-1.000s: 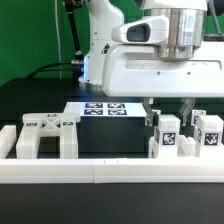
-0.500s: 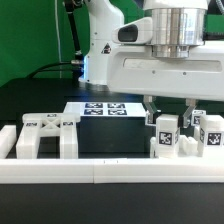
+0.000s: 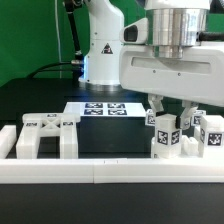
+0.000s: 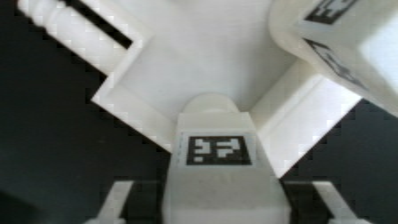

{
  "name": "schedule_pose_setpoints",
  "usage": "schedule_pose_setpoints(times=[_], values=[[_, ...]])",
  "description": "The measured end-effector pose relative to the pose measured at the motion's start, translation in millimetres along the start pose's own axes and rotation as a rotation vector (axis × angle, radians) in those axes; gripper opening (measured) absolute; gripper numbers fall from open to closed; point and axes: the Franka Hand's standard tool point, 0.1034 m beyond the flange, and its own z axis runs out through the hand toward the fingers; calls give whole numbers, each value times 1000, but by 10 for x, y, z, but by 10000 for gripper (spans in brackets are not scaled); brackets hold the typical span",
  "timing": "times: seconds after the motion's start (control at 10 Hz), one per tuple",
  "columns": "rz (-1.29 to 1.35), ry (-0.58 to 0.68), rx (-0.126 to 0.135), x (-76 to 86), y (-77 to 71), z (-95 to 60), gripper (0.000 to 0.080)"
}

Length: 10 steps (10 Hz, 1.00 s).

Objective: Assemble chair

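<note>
Chair post is clamped in the gripper, jaws about half open. Legged frame sits well apart.

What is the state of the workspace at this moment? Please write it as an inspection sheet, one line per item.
Surface: black table, closed in front by a long white rail.
Job's things: legged frame stands at the exterior view's left; tagged post is in the tool; another tagged piece stands at the exterior view's right.
Clutter: nothing seen; the marker board lies flat behind.
Grippers: tool shut on the tagged post, one finger on each side.
Cables: a dark cable runs down beside the arm.
Surroundings: green backdrop.
</note>
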Motion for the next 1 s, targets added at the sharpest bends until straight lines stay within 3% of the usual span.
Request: schedule_pose_setpoints(times=[0.1,0.2,0.3,0.4,0.5,1.0], values=[[-18,0,0,0,1,1,291],[-60,0,0,1,1,-1,376],[-104,1,1,3,0,-5,562],[-158,1,0,4,-1,-6,562],[-292,3,-2,5,0,-6,631],[-765,5,-4,22,11,-3,649]])
